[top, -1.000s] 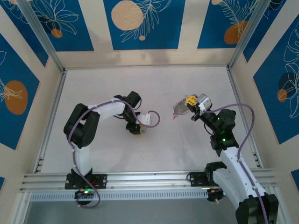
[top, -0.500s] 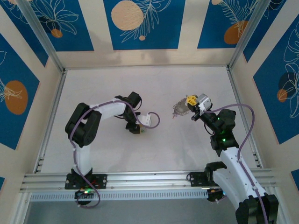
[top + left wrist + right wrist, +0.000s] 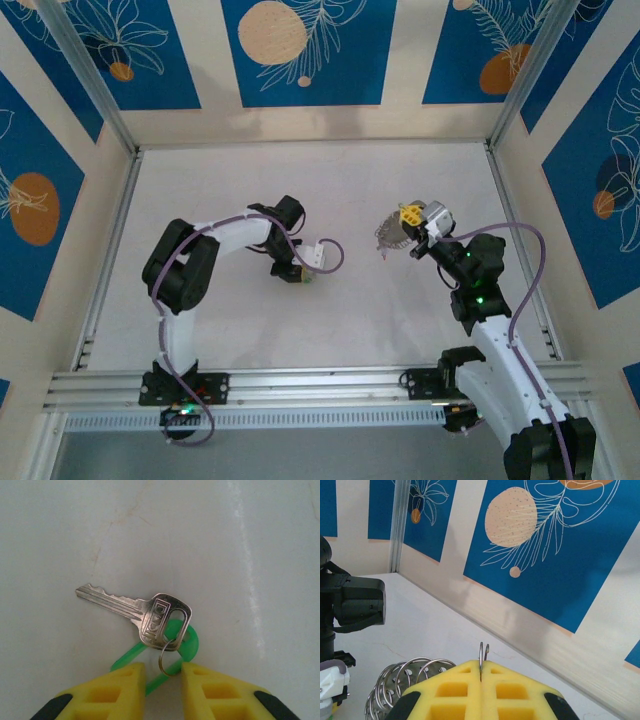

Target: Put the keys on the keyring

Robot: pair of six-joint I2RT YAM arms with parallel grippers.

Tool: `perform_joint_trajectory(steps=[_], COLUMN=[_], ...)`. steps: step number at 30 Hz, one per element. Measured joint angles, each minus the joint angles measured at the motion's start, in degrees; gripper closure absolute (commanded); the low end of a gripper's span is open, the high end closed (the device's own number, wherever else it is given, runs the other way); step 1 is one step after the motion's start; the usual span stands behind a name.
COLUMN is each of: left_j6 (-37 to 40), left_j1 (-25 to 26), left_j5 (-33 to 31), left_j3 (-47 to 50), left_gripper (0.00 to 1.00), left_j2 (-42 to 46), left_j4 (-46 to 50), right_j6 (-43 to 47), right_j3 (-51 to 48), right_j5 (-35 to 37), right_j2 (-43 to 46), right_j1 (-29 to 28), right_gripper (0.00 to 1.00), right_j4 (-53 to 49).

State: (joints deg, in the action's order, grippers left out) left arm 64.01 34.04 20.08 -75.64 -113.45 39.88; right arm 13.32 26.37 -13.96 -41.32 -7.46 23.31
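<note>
My left gripper (image 3: 163, 672) is low over the table (image 3: 240, 540), fingers a narrow gap apart, straddling but not visibly pinching the green loop (image 3: 192, 642) tied to the key (image 3: 145, 612); the key lies flat just ahead of those fingers, blade slanting away to the left in the wrist view; my right gripper (image 3: 482, 667) is closed tight on the keyring (image 3: 388, 234), held well apart to the right; I judge the left arm far nearer the key.

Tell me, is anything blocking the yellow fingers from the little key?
No, nothing visible does. The key lies on the table just ahead of the left gripper, and its green loop reaches in between the open jaws.
</note>
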Motion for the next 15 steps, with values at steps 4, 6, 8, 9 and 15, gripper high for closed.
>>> perform_joint_trajectory(steps=[4,6,8,9,15], left_j6=[-0.31,-0.63,-0.98,-1.09,-2.69], left_j1=[0.00,0.07,0.15,0.22,1.16], left_j5=[0.02,0.02,0.02,0.04,0.24], left_j3=[0.00,0.00,0.17,0.39,1.25], left_gripper=[0.76,0.75,0.72,0.70,0.67], left_j2=[0.00,0.00,0.02,0.13,0.87], left_j4=[0.00,0.02,0.00,-0.04,0.85], right_j6=[0.00,0.00,0.00,0.00,0.00], right_j3=[0.00,0.00,0.00,0.00,0.00], right_j5=[0.00,0.00,0.00,0.00,0.00], right_j2=[0.00,0.04,0.04,0.04,0.04], right_j1=[0.09,0.09,0.09,0.09,0.09], right_gripper=[1.00,1.00,1.00,1.00,1.00], right_j4=[0.02,0.02,0.02,0.02,0.04])
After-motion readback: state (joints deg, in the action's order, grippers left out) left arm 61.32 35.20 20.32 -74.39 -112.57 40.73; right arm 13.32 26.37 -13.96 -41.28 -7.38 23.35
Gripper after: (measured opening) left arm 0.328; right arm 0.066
